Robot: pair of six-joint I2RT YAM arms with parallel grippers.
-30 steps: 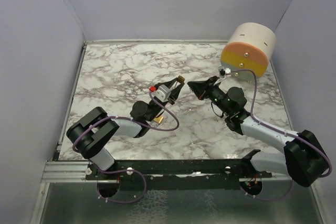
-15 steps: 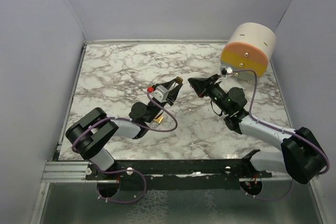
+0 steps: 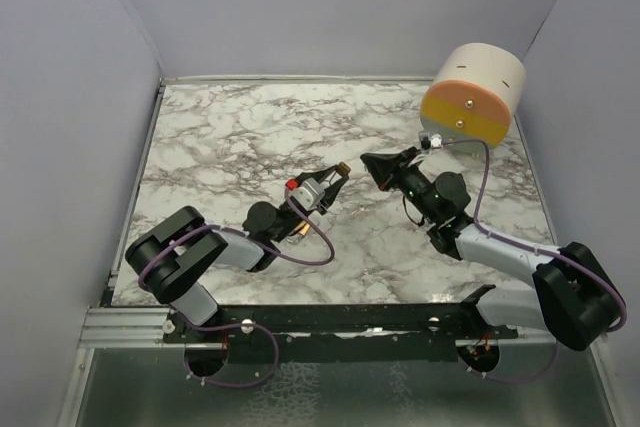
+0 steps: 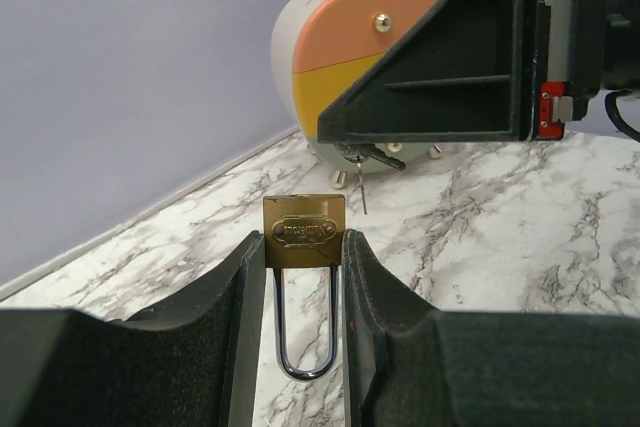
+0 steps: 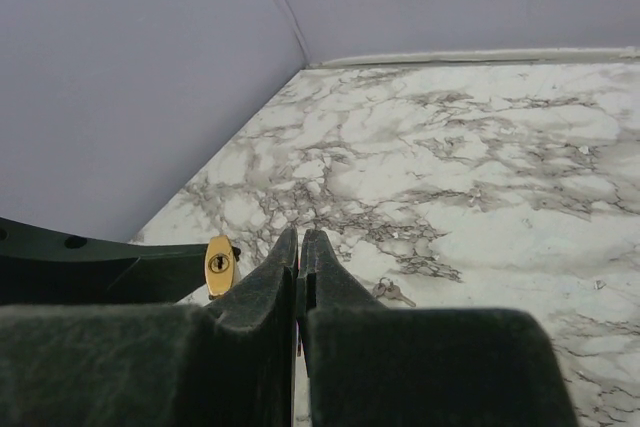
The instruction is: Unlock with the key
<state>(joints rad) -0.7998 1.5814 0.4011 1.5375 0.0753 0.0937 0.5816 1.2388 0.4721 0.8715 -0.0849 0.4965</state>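
Jaws of the left gripper (image 4: 303, 240) clamp the brass padlock (image 4: 304, 231); those of the right gripper (image 5: 301, 238), pressed shut, seem to pinch the key (image 4: 362, 192). Level it with the keyhole (image 5: 219, 265) before pushing left.

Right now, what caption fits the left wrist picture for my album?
Left gripper clamps a brass padlock, shackle toward the camera, orange-faced drum behind.

The rectangular brass-coloured metal padlock (image 4: 304, 231) has a dull-shining body and a mirror-glossy chrome shackle (image 4: 305, 365). The black pads (image 4: 225, 332) of the left gripper (image 4: 304, 245) look matt and finely grained. The white, grey-veined marble-pattern tabletop (image 4: 520, 237) is smooth, faintly sheened. The orange-and-yellow-faced cylinder (image 4: 350, 57) at upper centre looks like matt plastic.
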